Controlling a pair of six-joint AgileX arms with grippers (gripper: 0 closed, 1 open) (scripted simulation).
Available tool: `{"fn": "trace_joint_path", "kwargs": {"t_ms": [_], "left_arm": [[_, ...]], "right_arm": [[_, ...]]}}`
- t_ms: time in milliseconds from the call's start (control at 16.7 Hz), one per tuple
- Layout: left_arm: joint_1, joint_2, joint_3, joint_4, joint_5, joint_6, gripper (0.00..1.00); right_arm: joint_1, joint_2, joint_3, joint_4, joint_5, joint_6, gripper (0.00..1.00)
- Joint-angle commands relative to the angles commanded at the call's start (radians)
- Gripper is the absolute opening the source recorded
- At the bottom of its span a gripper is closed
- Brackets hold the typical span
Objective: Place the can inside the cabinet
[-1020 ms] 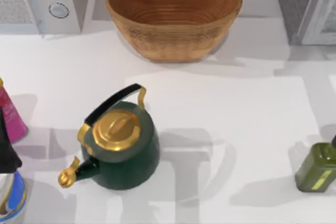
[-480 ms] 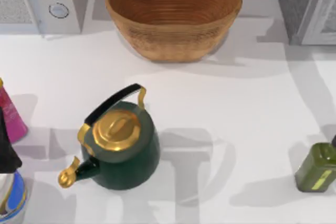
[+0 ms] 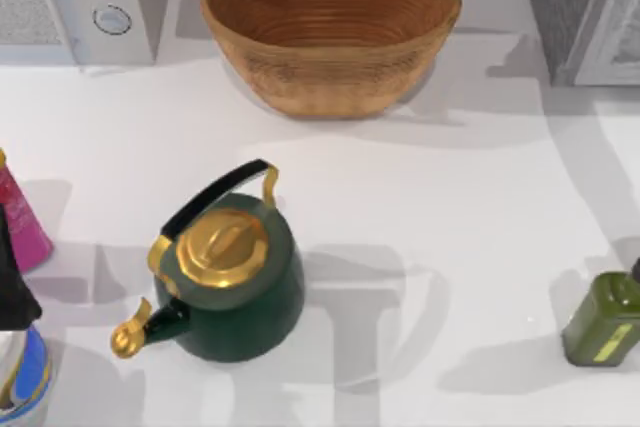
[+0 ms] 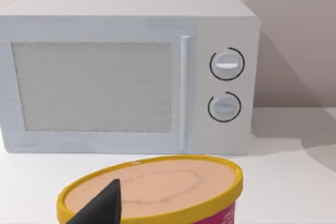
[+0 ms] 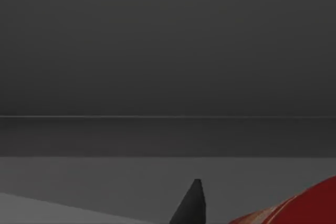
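White worktop (image 3: 480,227) carries a green kettle (image 3: 235,277), with the cabinet (image 3: 585,12) at its far right corner. On my right wrist view I see a dim grey interior, a red can (image 5: 299,208) and 1 tool finger (image 5: 190,205); I cannot tell its grip.

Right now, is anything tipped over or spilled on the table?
Nothing stands out. The kettle stands upright, the basket sits level, the olive bottle is upright near the right edge, and the white tabletop shows no spill.
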State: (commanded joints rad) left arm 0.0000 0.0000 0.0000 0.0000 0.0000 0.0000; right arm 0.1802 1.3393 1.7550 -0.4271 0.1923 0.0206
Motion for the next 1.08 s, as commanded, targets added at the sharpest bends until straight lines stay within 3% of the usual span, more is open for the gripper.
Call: {"fn": "trace_joint_path", "kwargs": {"t_ms": [300, 780, 1080], "left_arm": [[0.000, 0.000, 0.000, 0.000, 0.000, 0.000, 1.00], [0.000, 0.000, 0.000, 0.000, 0.000, 0.000, 1.00], [0.000, 0.000, 0.000, 0.000, 0.000, 0.000, 1.00]], "right_arm": [[-0.017, 0.185, 0.219, -0.063, -0.015, 0.000, 0.00], [-0.065, 0.616, 0.855, -0.209, -0.056, -0.002, 0.00], [-0.083, 0.749, 1.009, -0.255, -0.071, -0.002, 0.00]]}}
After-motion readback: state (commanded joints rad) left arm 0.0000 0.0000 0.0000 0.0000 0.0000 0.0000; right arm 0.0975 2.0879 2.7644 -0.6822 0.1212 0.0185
